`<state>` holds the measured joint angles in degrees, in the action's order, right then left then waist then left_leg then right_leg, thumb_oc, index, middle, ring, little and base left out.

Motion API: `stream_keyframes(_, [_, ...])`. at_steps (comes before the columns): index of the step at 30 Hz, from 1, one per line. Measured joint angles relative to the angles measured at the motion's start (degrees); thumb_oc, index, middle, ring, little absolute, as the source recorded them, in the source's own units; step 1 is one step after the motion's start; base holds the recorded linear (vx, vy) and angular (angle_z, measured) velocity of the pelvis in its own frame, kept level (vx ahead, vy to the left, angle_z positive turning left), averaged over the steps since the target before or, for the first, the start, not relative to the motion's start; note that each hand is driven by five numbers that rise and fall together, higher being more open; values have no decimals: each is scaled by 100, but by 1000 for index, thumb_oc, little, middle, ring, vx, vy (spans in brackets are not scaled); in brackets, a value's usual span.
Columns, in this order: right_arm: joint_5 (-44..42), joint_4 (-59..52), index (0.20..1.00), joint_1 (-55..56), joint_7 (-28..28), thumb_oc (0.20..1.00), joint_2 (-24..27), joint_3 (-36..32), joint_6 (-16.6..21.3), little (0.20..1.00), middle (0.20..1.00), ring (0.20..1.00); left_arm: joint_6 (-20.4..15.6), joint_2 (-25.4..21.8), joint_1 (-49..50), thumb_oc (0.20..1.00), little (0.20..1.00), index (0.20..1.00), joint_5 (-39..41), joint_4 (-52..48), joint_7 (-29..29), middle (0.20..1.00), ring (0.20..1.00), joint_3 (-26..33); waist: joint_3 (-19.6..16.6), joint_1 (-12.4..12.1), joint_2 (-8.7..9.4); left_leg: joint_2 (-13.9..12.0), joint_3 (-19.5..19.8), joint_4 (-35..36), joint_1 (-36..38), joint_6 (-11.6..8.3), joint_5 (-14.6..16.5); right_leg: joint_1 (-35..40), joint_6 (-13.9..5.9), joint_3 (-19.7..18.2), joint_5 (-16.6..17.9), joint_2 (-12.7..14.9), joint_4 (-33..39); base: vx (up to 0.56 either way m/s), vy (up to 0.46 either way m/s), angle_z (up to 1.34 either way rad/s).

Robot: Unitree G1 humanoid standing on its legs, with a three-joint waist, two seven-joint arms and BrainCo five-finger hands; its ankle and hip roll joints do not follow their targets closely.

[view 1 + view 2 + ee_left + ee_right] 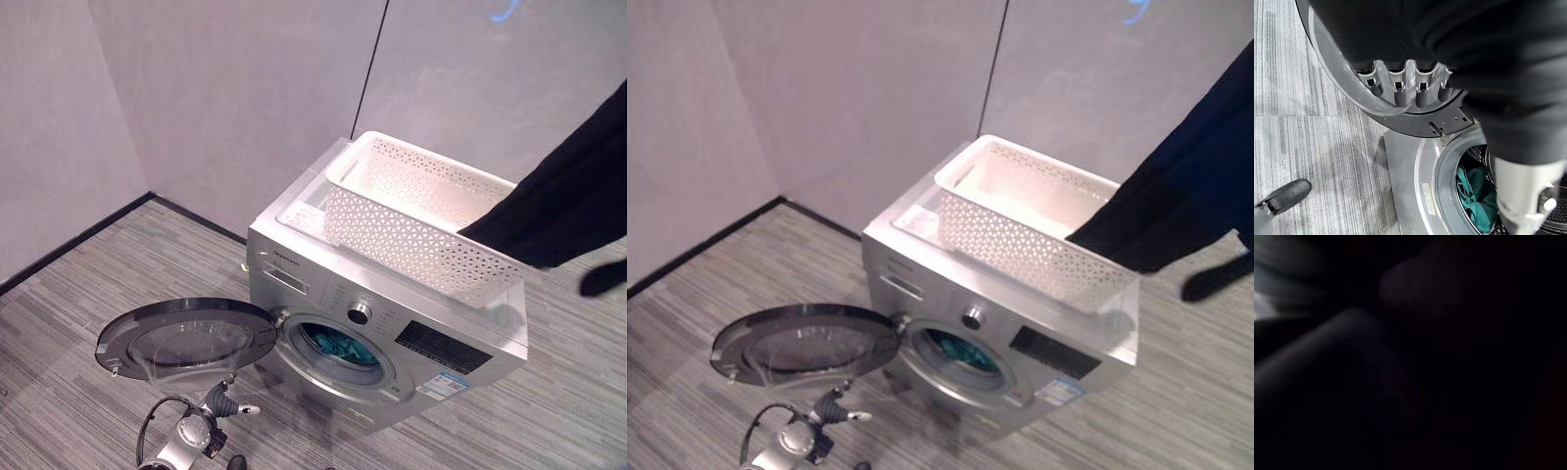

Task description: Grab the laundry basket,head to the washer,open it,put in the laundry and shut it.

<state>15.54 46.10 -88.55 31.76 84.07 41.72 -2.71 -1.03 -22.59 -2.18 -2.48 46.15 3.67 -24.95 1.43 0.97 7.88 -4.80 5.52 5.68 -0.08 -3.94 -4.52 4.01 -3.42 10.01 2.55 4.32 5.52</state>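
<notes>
Left wrist view, nearest first: the left hand [1405,85] hangs open by the washer door [1352,83], its fingers spread. Just past the door the washer [392,343] stands on the striped grey floor [78,323], its round opening uncovered and the door swung out flat to the robot's left. Green laundry [1476,196] sits inside the drum (a teal bundle low in the opening). A dark fingertip [1283,196] of the left hand shows above the floor beside the machine. On top of the washer rests the white laundry basket [411,220], upright. A dark garment [568,196] hangs over the basket's right end. The right hand's state I cannot tell; its wrist view is dark.
</notes>
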Motion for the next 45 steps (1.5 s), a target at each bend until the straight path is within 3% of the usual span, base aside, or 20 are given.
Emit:
stream_keyframes(3, [102, -291, 200, 29, 211, 200, 202, -117, 1, 200, 200, 200, 0, 96, 14, 1000, 1000, 1000, -39, 26, 4, 1000, 1000, 9, -43, 8, -68, 8, -11, 2, -1, 13, 8, -6, -1, -10, 0, 8, 0, 0, 0, 0])
stream_keyframes(11, [227, -799, 200, 771, 725, 200, 577, -1204, -94, 200, 200, 200, -10, 260, 62, 1000, 1000, 1000, -90, 128, 117, 1000, 1000, 187, -257, 35, -346, 23, -59, 5, 7, 21, 14, -41, -10, -44, -9, 28, 1, 2, 2, -2])
stream_keyframes(18, [384, -1607, 200, 1827, 1403, 200, 590, -2691, -115, 200, 200, 200, -8, 498, 232, 1000, 1000, 1000, -94, 230, 251, 1000, 1000, 391, -360, 171, -527, 41, -170, 7, 7, 44, 28, -99, -26, -174, -7, 52, 2, 9, -2, -7])
stream_keyframes(19, [526, -1943, 200, 2351, 1603, 200, 512, -3315, -120, 200, 200, 200, -7, 567, 240, 1000, 1000, 1000, -104, 235, 264, 1000, 1000, 394, -392, 224, -575, 42, -173, 8, 8, 47, 30, -106, -31, -179, -12, 56, 1, 0, 0, 0])
stream_keyframes(22, [640, -2399, 200, 2973, 1863, 200, 187, -3944, -120, 200, 200, 200, -5, 668, 234, 1000, 1000, 1000, -159, 231, 278, 1000, 1000, 393, -422, 320, -639, 42, -182, 4, 8, 46, 30, -113, -39, -185, -8, 51, 0, 0, 0, 0])
stream_keyframes(23, [737, -3122, 200, 4508, 1957, 200, -264, -5603, -107, 200, 200, 200, -15, 690, 223, 1000, 1000, 1000, -204, 180, 293, 1000, 1000, 401, -435, 320, -562, 24, -181, 7, 6, 44, 31, -118, -20, -173, -8, 35, 1, 0, 0, 0])
stream_keyframes(27, [843, -3893, 200, 5759, 2172, 200, -970, -6658, -118, 200, 200, 200, -4, 698, 249, 1000, 1000, 1000, -214, 168, 289, 1000, 1000, 347, -446, 349, -571, 26, -204, 7, -7, 37, 38, -144, -46, -191, -23, 33, 1, -11, -8, -2])
stream_keyframes(28, [940, -4433, 200, 6302, 2175, 200, -1500, -7103, -146, 200, 200, 200, 1, 695, 242, 1000, 1000, 1000, -216, 158, 295, 1000, 1000, 369, -432, 348, -546, 20, -207, 6, -2, 37, 39, -141, -49, -195, -26, 29, 1, 0, 0, 0])
stream_keyframes(33, [1406, -5380, 200, 6943, 2041, 200, -2393, -7253, -146, 200, 200, 200, 4, 689, 243, 1000, 1000, 1000, -259, 144, 296, 1000, 1000, 352, -375, 309, -456, 37, -232, 6, -1, 38, 47, -142, -102, -206, -14, 49, 1, 0, 0, 0])
stream_keyframes(39, [1769, -5643, 200, 7606, 1684, 200, -2633, -7382, -145, 200, 200, 200, 11, 555, 379, 1000, 1000, 1000, -264, 12, 297, 1000, 1000, 415, -210, 306, -257, 45, -198, 6, 0, 60, 65, -99, -104, -185, -21, 62, 0, -6, -9, 2])
stream_keyframes(45, [1796, -5820, 200, 8019, 1383, 200, -3426, -7370, -59, 200, 200, 200, 15, 496, 453, 1000, 1000, 1000, -266, -60, 374, 1000, 1000, 627, -156, 307, -290, 82, -207, 6, 8, 80, 92, -92, -122, -178, -20, 97, 0, -9, -4, 1])
